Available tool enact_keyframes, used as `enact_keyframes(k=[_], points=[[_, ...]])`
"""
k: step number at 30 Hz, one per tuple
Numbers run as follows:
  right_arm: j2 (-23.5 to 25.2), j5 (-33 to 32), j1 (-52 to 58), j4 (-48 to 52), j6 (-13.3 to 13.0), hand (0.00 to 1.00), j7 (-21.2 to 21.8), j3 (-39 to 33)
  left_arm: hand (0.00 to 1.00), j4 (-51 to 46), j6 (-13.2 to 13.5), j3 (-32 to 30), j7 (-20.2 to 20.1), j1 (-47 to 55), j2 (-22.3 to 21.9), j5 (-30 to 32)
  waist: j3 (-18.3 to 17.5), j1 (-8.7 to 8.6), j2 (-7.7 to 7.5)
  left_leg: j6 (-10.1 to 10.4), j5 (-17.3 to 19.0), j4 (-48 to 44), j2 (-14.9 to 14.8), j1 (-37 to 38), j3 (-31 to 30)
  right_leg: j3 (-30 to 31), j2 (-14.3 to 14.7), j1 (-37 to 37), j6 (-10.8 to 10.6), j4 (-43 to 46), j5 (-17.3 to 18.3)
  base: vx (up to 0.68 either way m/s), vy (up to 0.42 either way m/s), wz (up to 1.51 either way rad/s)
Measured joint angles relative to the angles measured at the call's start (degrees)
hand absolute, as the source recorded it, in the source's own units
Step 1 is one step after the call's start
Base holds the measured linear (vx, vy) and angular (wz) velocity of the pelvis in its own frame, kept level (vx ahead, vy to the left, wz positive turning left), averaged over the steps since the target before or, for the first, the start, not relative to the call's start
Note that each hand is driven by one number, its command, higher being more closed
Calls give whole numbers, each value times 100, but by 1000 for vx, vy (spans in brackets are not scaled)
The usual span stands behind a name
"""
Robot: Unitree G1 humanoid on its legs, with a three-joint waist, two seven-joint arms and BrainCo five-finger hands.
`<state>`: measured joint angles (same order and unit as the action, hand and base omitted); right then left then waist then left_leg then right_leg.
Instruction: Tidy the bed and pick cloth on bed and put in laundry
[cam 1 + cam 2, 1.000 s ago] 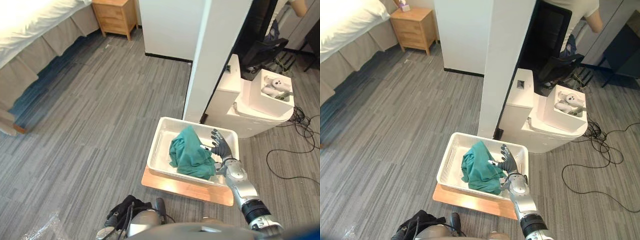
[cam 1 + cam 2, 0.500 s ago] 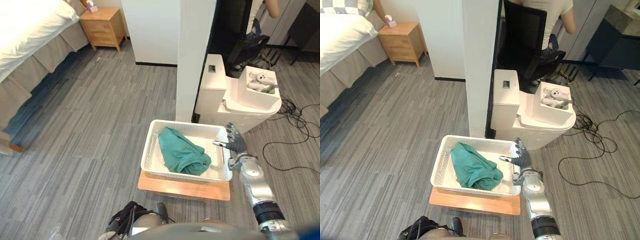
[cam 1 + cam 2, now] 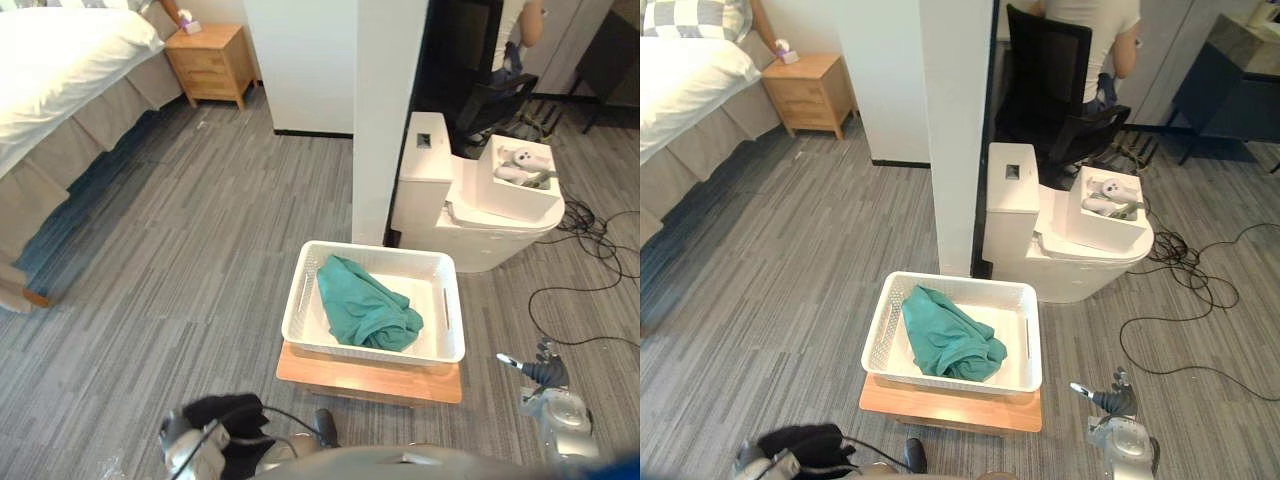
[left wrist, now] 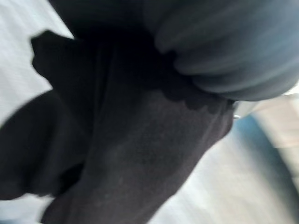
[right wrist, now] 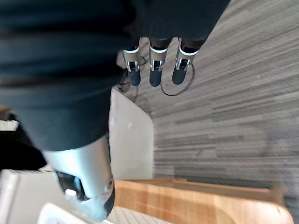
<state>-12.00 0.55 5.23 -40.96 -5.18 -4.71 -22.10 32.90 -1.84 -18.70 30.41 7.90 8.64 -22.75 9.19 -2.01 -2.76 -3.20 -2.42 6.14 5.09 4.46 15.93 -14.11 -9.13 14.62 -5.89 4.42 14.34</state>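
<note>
I'm looking down on a grey striped carpet floor (image 3: 790,260) that carries everything here. Just left of my right hand (image 3: 1118,398), a low light wooden stool stands on the carpet, with a white slatted plastic basket (image 3: 880,340) sitting on top of it. Ahead of the hand, a white toilet stands on the floor beside a white square pillar (image 3: 958,130). Far to the hand's left and ahead, a bed with a beige skirt (image 3: 700,125) and a small wooden nightstand (image 3: 812,90) rest on the same carpet.

One basket (image 3: 299,296), one teal cloth (image 3: 366,311), one black cloth (image 4: 140,140), one nightstand (image 3: 211,61)
</note>
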Motion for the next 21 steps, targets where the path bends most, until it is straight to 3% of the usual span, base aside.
enact_keyframes(k=[4, 5, 8, 10, 11, 14, 17, 19, 21], points=[[107, -91, 32, -334, -292, 0, 58, 8, 100, -520, 596, 7, -9, -500, 470, 628, -51, -20, 91, 20, 65, -2, -140, 81, -47, 95, 145, -5, 158, 135, -288, 111, 3, 4], [132, -90, 67, -371, -417, 0, 61, 7, 100, -574, 898, 12, -76, -691, 616, 762, -62, -32, 147, 49, 100, -3, -246, 137, 10, 171, 242, -13, 238, 168, -448, 118, 3, -18], [255, -76, 175, -396, -690, 0, 60, 6, 100, -797, 1413, 80, -299, -1054, 864, 928, -74, -46, 171, 130, 161, -4, -353, 240, 142, 248, 318, -28, 320, 243, -565, 91, -28, -25], [269, -26, 242, -420, -737, 0, 53, 6, 100, -1029, 1569, 135, -331, -1189, 910, 1275, -82, -82, 201, 135, 165, -4, -360, 254, 216, 288, 317, -57, 320, 280, -565, 53, -48, -20], [269, 32, 326, -453, -782, 0, 19, 7, 100, -1244, 1728, 351, -327, -1311, 1027, 1768, -102, -100, 259, 136, 165, -5, -372, 253, 271, 387, 319, -101, 321, 304, -565, 72, -74, -25], [307, 77, 483, -496, -781, 0, -18, 9, 100, -1890, 1947, 692, -552, -1541, 1196, 2166, -165, -169, 380, 137, 163, -5, -417, 255, 381, 534, 354, -174, 321, 365, -565, 40, -70, -22], [326, 79, 618, -511, -780, 0, -33, 31, 100, -2409, 2232, 935, -906, -1797, 1297, 2296, -250, -195, 512, 180, 130, -5, -489, 259, 500, 571, 402, -217, 324, 400, -566, 24, -92, -26], [408, 79, 707, -511, -780, 0, -61, 26, 100, -2650, 2400, 1039, -1119, -1831, 1295, 2359, -271, -224, 523, 239, 57, -5, -540, 266, 554, 607, 432, -234, 347, 425, -567, -5, -125, -17], [511, 78, 846, -510, -780, 0, -66, 27, 100, -3034, 2745, 1260, -1285, -1647, 1241, 2407, -382, -217, 497, 288, -92, -5, -590, 148, 567, 815, 458, -356, 417, 421, -588, -21, -134, -8]])
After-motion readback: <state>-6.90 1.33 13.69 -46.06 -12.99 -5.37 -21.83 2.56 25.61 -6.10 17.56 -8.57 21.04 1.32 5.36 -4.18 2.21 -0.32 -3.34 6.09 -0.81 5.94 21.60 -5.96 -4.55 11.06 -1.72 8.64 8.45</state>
